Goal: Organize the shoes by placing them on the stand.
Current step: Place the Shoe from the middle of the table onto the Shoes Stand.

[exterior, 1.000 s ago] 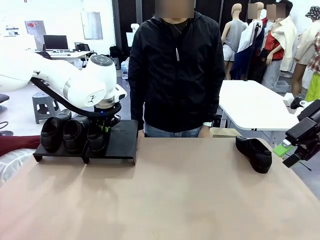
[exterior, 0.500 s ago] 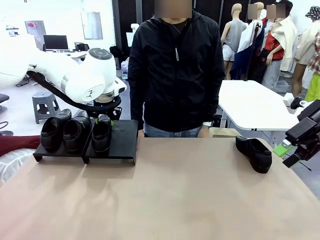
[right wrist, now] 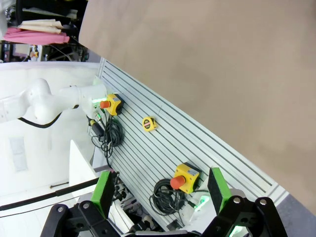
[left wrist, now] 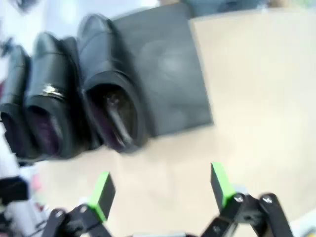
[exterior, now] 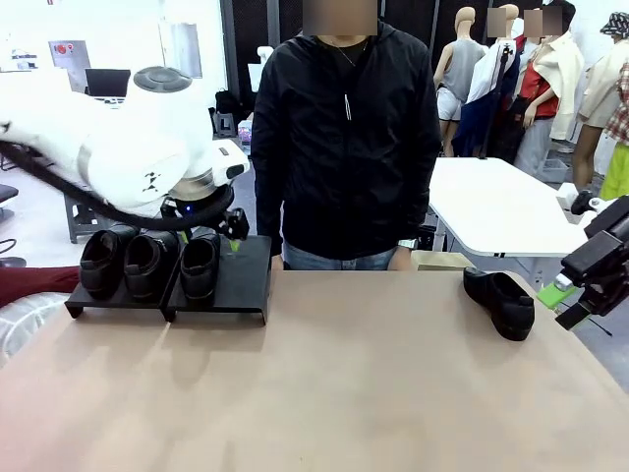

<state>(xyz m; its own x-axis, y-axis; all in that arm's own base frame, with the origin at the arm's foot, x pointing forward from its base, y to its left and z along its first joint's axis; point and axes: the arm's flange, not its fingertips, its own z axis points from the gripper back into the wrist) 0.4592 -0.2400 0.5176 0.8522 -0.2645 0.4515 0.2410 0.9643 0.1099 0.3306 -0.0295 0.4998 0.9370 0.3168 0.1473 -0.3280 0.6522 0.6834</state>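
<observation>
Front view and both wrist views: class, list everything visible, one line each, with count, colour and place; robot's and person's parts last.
Brown table: one, brown, foreground.
Matte black sloped stand platforms: two, black, side by side, far left.
Black glossy leather loafers on the stand: three, black, side by side.
Lone black leather loafer: one, black, on the table, far right.
Yellow boxes with red buttons: two, yellow, on a grey slatted panel.
Left gripper: one, black with green pads, open, raised by the stand.
Right gripper: one, black with green pads, open, at the table's right edge.
Person in black jacket: one, standing at the table's far side.
</observation>
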